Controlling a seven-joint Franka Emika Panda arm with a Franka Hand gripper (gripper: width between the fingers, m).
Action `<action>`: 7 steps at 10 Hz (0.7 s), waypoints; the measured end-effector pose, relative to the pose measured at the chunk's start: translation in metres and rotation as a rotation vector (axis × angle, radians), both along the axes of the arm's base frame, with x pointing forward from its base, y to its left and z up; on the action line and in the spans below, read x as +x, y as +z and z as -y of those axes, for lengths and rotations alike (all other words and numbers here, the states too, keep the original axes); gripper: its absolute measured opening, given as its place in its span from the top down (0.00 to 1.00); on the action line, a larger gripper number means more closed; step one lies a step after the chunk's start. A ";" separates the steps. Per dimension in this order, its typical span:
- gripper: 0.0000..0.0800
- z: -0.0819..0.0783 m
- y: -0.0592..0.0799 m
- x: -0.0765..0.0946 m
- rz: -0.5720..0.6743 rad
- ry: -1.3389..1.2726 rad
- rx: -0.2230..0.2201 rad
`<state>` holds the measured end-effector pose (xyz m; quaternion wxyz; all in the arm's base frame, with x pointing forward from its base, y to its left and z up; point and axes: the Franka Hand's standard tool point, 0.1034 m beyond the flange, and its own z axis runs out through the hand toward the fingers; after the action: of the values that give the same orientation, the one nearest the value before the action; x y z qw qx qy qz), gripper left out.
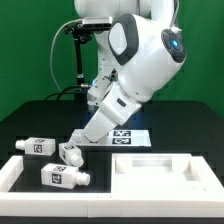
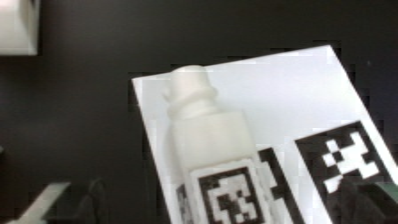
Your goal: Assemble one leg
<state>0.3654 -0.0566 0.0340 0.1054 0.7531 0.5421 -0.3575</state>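
Nearest, one loose leg lies inside the white frame, and a second leg lies further back on the left. Both are stubby white pegs with black-and-white tags and no readable writing. To their right sits the square tabletop. Beyond, the gripper is open above a third leg, tilted on top of the marker board. Only the wrist view shows that leg's rounded, narrowed tip and its tag. The other parts appear in the exterior view alone.
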 end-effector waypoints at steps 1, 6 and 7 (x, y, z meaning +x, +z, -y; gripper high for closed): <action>0.19 0.000 -0.001 -0.001 -0.001 0.000 0.001; 0.19 -0.014 -0.012 -0.015 0.007 0.068 0.090; 0.19 -0.019 -0.017 -0.020 0.014 0.080 0.115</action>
<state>0.3450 -0.0378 0.0173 0.0801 0.7379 0.5908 -0.3163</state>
